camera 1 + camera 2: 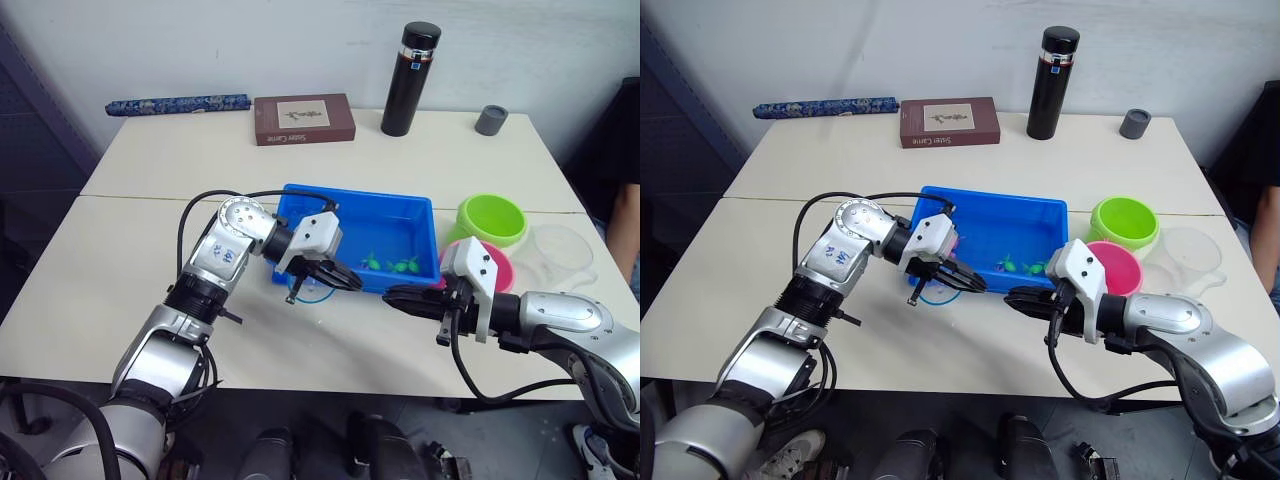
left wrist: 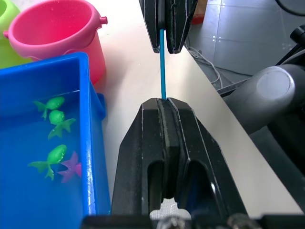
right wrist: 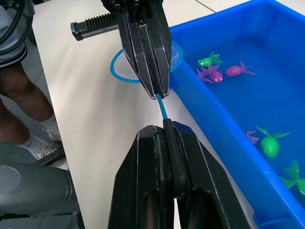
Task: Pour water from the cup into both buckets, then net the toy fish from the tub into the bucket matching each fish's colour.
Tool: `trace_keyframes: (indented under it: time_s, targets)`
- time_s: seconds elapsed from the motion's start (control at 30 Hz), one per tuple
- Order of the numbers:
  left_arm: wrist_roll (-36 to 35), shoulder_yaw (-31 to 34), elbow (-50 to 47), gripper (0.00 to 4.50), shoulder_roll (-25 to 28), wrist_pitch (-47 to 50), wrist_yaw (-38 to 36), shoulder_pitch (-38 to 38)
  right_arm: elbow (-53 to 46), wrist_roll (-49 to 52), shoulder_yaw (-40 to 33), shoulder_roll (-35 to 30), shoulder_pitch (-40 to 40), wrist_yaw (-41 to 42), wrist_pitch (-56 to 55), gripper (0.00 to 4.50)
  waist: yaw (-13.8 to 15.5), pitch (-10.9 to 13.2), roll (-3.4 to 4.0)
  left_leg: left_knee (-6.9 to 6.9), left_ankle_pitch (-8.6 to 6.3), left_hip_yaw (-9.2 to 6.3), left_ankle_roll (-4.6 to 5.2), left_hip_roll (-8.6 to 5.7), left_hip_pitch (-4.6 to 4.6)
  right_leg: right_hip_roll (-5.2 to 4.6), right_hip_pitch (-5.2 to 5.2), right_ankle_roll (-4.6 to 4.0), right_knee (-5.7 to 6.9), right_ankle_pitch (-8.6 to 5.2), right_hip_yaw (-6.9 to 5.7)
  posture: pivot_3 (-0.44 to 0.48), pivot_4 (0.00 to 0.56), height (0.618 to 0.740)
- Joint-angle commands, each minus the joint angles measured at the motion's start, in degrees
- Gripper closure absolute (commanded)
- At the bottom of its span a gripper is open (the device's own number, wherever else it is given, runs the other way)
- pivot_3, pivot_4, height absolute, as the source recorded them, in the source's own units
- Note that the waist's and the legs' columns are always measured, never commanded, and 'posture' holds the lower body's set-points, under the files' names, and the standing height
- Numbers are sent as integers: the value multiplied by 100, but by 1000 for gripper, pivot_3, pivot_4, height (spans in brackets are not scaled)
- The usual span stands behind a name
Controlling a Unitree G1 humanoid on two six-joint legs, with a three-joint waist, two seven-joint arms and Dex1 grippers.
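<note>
1. Net (image 3: 125, 67): small hoop with light blue rim, lying just outside the near front wall of the tub, over the tabletop. Its thin handle (image 2: 162, 62), blue where it shows, runs straight between the two grippers.
2. Left gripper (image 3: 155, 83): black fingers closed narrow on the handle at the hoop end.
3. Right gripper (image 2: 164, 40): fingers likewise pinched shut on the handle's far end. Both hold the same stick at once.
4. Tub (image 1: 300, 200): bright blue tray, centre of the table, holding water and toy fish.
5. Toy fish: green ones (image 2: 53, 157) and pink ones (image 3: 212, 74), loose in the tub; none in the net.
6. Buckets: pink bucket (image 2: 62, 33) just beside the tub's right end, lime green bucket (image 1: 492, 218) touching or nearly touching it behind.
7. Cup (image 1: 560, 252): clear, standing right of the buckets near the table edge.
8. Risks, as judged: with two grips on one thin handle, any pull out of line could bend it or twist the hoop; releasing either side early could let the net drop or swing; the hoop sits close to the tub wall and may catch on the rim when lifted over.
9. Arm pose: left arm reaches forward, with its wrist turned right along the tub front; right arm lies low across the table front, pointing left toward it.
10. Surroundings: black flask (image 1: 409, 80), small grey cap (image 1: 492, 119), brown book (image 1: 303, 119), on the pale table (image 1: 120, 300).
</note>
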Motion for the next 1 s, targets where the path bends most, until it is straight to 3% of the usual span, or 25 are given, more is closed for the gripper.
trace_keyframes:
  time_s: [0.03, 0.3, 0.53, 0.67, 0.83, 1.0]
  targets:
    - [17, 34, -40, 3518, 28, 206, 52, -92, -193, 86, -89, -103, -85, 21, -56, 4500, -2, 0, 0, 0, 0, 0, 0, 0, 0, 0, 0, 0, 0, 0, 0, 0, 150, 740]
    - [-170, 344, -216, 17, 101, 135, 141, -179, -160, 67, -71, -129, -75, 62, -104, 4500, -2, 0, 0, 0, 0, 0, 1, 0, 0, 0, 0, 0, 0, 0, 0, 0, 150, 740]
    - [-828, 1103, -689, 17, 391, 1100, 342, -629, -141, 34, -51, -155, -25, 91, -110, 4500, -4, 0, 0, 0, 0, -1, 0, 0, -1, -1, -1, 0, 0, 0, 0, 0, 150, 740]
    - [-985, 1625, -825, 17, 939, 1566, 674, -649, -157, 17, -99, -138, 52, 76, -155, 4500, -20, 0, 1, -1, -1, -2, 0, 0, -1, -1, -1, 0, -1, 0, 1, 0, 150, 740]
    - [-1076, 2425, -837, 17, 1841, 1906, 1144, -233, -107, 23, -194, -164, 45, 34, -112, 4500, -70, 1, 3, -5, 0, -1, -3, 3, 1, 2, -3, 0, 0, 0, 1, 0, 150, 740]
    - [-1316, 2757, -1267, 17, 2218, 2250, 1256, 407, 69, 85, -474, -373, -169, 150, -116, 4500, 4, 1, 3, 1, 0, -3, -5, 3, 1, -3, 0, 0, -2, 0, -2, 0, 150, 740]
